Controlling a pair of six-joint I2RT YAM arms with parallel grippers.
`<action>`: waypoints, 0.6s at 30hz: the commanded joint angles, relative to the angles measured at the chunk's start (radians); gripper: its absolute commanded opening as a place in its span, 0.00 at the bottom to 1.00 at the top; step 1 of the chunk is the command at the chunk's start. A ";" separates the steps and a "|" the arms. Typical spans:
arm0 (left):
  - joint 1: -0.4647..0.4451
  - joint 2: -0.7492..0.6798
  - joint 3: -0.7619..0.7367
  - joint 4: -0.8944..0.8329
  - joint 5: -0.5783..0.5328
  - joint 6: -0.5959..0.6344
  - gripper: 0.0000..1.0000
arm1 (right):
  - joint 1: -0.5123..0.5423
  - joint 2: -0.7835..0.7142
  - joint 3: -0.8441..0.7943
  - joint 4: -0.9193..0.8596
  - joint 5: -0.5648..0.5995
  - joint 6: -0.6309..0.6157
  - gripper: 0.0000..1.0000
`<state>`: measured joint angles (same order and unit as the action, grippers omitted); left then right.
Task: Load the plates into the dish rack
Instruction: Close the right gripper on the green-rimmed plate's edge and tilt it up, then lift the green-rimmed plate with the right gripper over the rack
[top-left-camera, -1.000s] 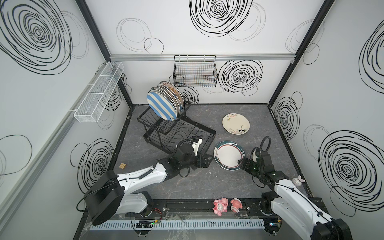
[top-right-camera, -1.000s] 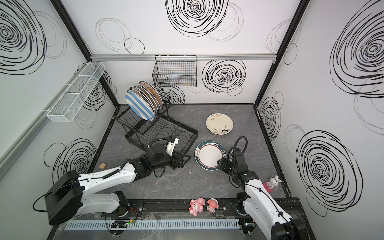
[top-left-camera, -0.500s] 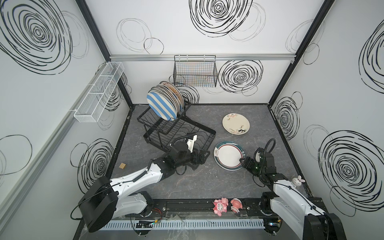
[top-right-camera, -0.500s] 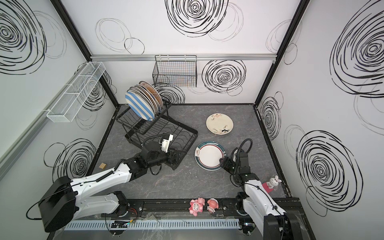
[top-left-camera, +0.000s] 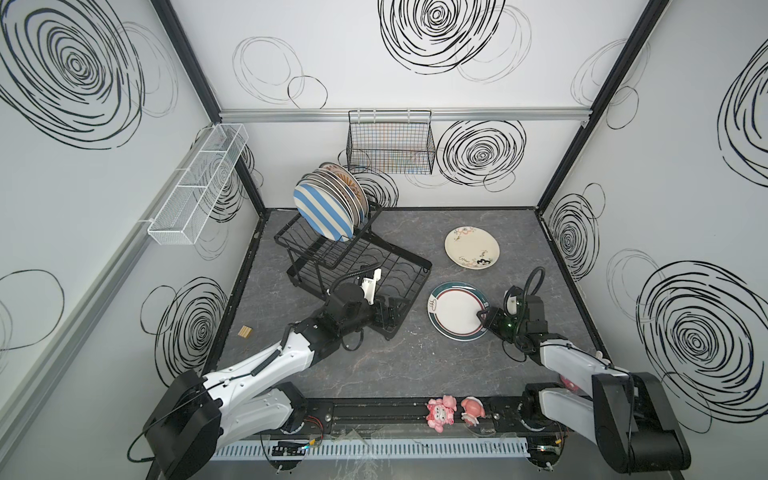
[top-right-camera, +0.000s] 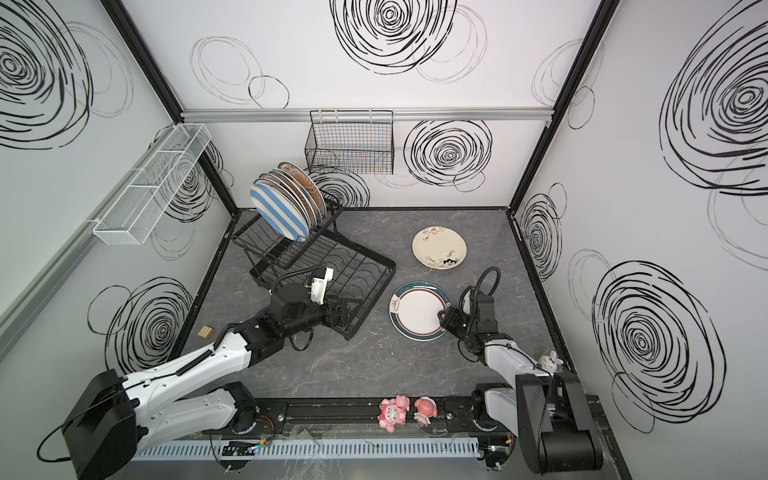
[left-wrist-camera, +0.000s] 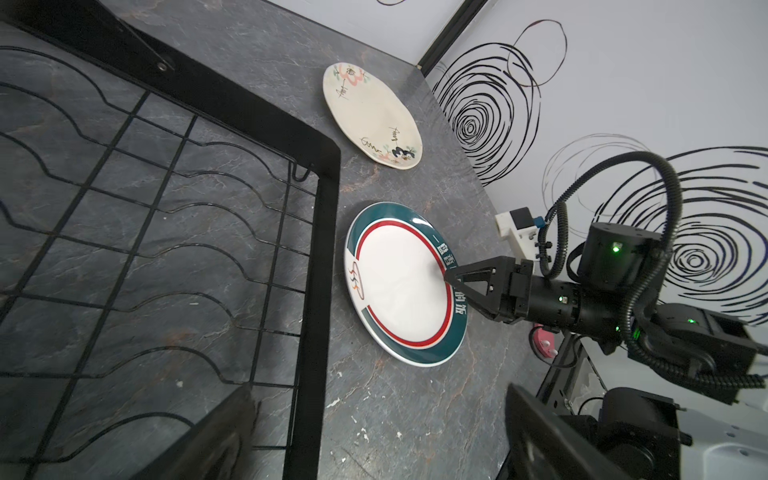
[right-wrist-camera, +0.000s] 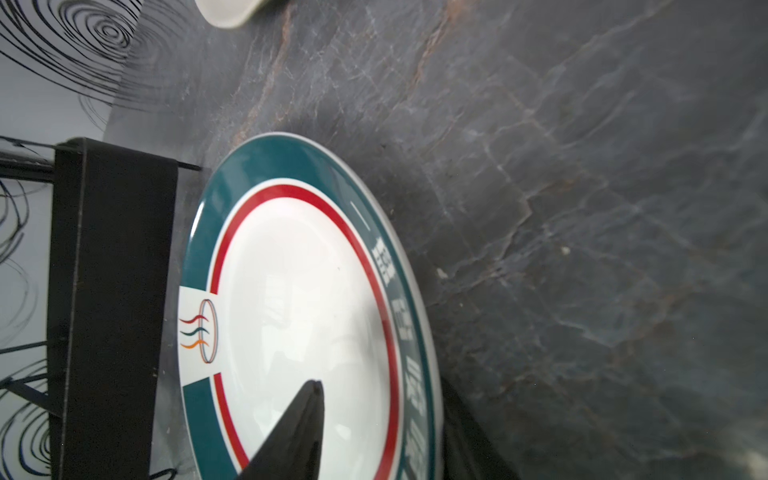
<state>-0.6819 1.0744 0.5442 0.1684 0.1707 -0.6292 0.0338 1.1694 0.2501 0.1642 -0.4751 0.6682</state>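
Teal-rimmed plate (right-wrist-camera: 291, 291) partly hides the right tool's (left-wrist-camera: 451, 279) lower finger.

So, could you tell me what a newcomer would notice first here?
Probably the row of plates standing on the dish rack's upper tier at the back left, blue-striped one in front. Next, the teal-rimmed plate flat on the table, the right gripper's jaws straddling its rim.

Your right end effector (top-left-camera: 483, 314) has slid onto the edge of the teal-rimmed plate (top-left-camera: 453, 309), jaws apparently narrowing around it.
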 joint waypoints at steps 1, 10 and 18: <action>0.024 -0.031 -0.032 -0.007 -0.016 -0.010 0.96 | -0.009 0.067 -0.020 -0.065 -0.014 -0.020 0.41; 0.119 -0.167 -0.121 -0.049 -0.018 -0.050 0.96 | -0.024 0.098 -0.028 -0.017 -0.034 -0.015 0.19; 0.228 -0.289 -0.168 -0.133 -0.034 -0.083 0.96 | -0.058 0.057 0.018 -0.094 -0.039 -0.068 0.03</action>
<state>-0.4870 0.8230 0.3950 0.0517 0.1528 -0.6842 -0.0109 1.2411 0.2619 0.2039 -0.5560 0.6525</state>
